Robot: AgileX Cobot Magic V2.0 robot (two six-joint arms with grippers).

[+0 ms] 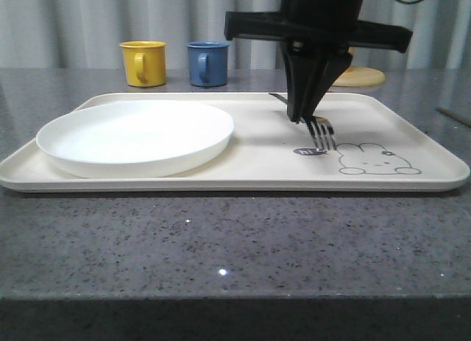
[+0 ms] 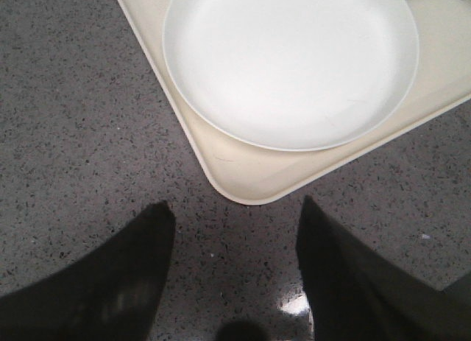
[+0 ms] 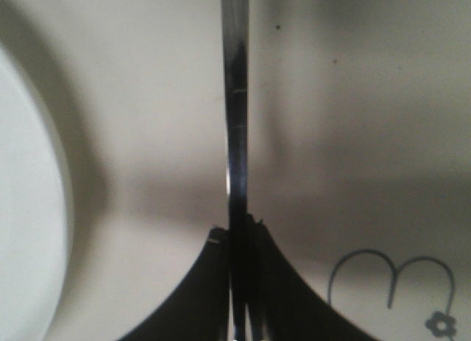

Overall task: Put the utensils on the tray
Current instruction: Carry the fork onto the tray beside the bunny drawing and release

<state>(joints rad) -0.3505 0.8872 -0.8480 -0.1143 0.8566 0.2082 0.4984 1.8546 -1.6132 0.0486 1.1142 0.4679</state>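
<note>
Nearest me, the grey speckled counter ran up to the cream tray, whose near corner the left gripper hovered just beside — its dark fingers spread wide over bare stone, holding nothing. On the tray's left half sat a round white plate. To the right, by the rabbit drawing, the right gripper pointed straight down with its jaws pinched on the fork; the tines lay toward me at the tray surface, the handle running back behind the fingers. Farther off stood a yellow mug and a blue mug — both on the counter beyond the tray.
</note>
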